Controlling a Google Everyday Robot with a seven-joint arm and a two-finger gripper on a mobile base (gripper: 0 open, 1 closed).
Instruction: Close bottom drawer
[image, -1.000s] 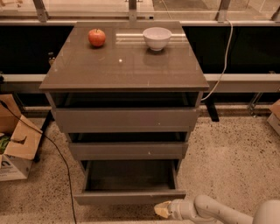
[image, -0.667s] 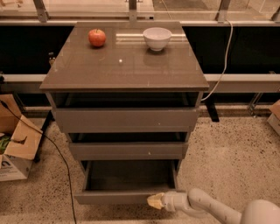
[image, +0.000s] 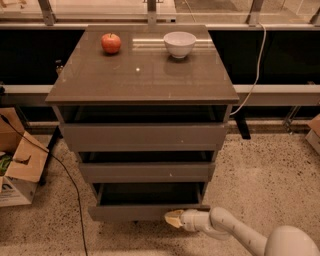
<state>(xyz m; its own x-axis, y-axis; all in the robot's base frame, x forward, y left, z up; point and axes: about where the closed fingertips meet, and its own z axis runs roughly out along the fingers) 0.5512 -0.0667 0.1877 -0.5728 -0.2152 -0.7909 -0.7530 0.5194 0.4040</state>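
Camera view: bottom drawer (image: 135, 212) is the lowest in the cabinet (image: 125, 80) and stands partway open, its front proud of the two drawers above. Gripper (image: 173, 218) is low near the floor, its tip against the right part of that drawer front. Its fingers are about half open, holding nothing.

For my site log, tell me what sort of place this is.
Probably an office or lab work area: a drawer cabinet on speckled hard floor, a cardboard box beside it, a cable trailing. The gripper is at the front of the bottom drawer.
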